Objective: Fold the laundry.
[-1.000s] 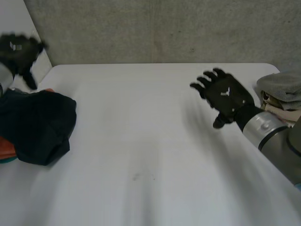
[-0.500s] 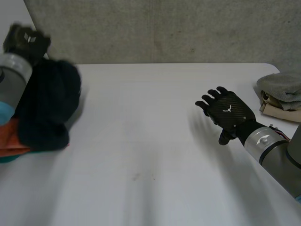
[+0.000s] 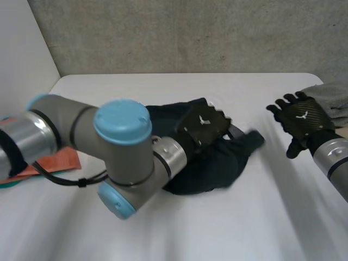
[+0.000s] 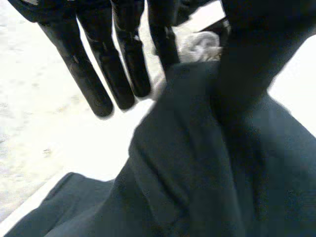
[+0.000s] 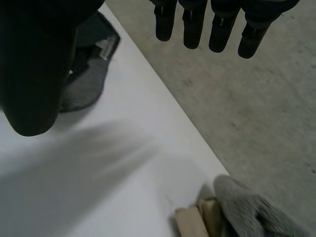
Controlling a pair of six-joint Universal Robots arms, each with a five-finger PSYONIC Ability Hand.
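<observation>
The garment (image 3: 220, 166) lies bunched on the bench (image 3: 136, 87), central, under the left robot hand (image 3: 202, 128), fingers straight, gripping nothing; the right robot hand (image 3: 302, 118), at 3 o'clock, is spread and empty. Soft, floppy, light: I'd pinch a hem corner.

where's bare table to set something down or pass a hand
Bare: the near strip of the white table in front of the dark garment; the far strip between it and the wall; the gap between garment and right hand. Crowded: the middle, under the left hand and arm; the orange cloth at the left edge; the folded stack at the right.
</observation>
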